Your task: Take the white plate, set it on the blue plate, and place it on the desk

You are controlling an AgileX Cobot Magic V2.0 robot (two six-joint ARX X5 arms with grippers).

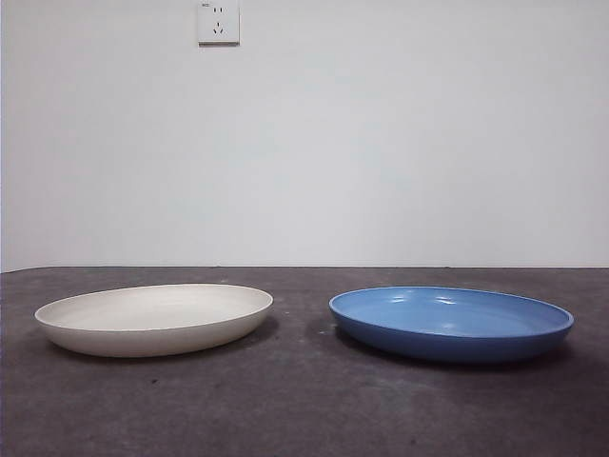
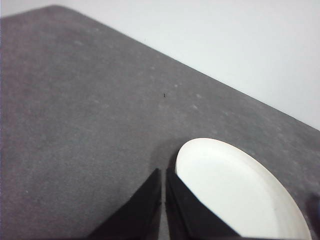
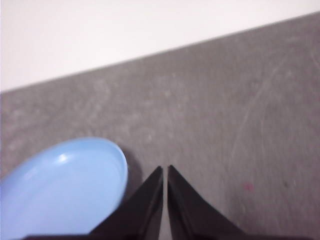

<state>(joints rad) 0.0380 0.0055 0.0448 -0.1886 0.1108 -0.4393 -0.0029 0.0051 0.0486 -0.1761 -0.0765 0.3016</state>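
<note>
Sitting lower left in the front view: white plate [image 1: 154, 318]; lower right, well apart: blue plate [image 1: 451, 323], both on the surface [image 1: 304, 400]. Hovering beside the white plate, left pincer [image 2: 163, 172], closed, gripping nothing. Hovering beside the blue plate, right pincer [image 3: 165, 170], likewise closed and empty.

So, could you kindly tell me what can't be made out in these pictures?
- White plate: its near part is cut off by the left wrist picture's edge.
- Blue plate: likewise cut off in the right wrist view.
- Both arms: absent from the front view.
- Wall socket: markings too small.
</note>
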